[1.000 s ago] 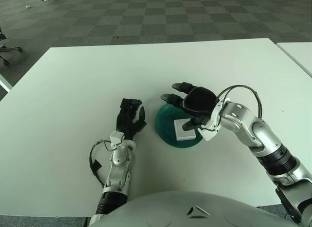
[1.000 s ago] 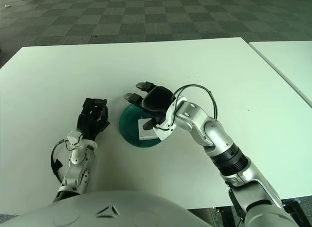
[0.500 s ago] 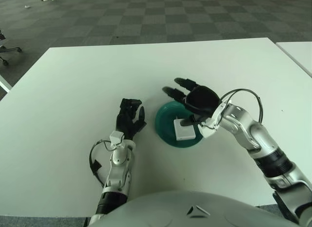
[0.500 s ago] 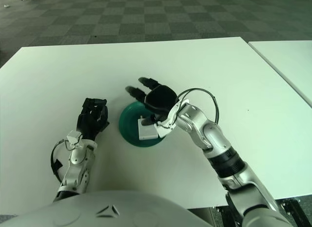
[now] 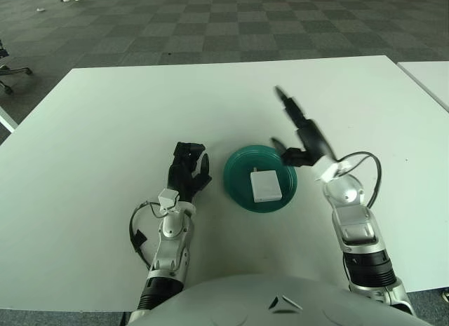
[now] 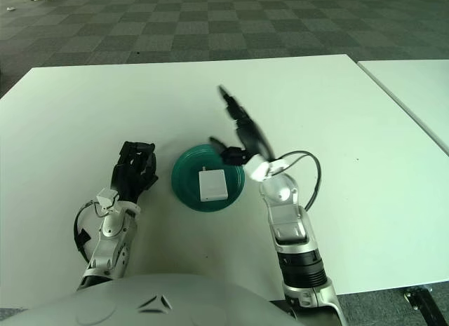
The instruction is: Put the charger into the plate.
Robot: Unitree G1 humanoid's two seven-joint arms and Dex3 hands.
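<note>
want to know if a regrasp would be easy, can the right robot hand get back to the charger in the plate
Probably yes. The right robot hand is open, raised just right of the green plate. The white charger lies flat and uncovered inside it, and nothing stands between them.

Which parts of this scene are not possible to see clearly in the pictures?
- Right hand, both views: its raised fingertips are smeared by motion.
- Charger in the plate, both views: it is seen only from above, so its underside is hidden.
- Left hand, both views: it lies on the table back upward, so its palm is hidden.
</note>
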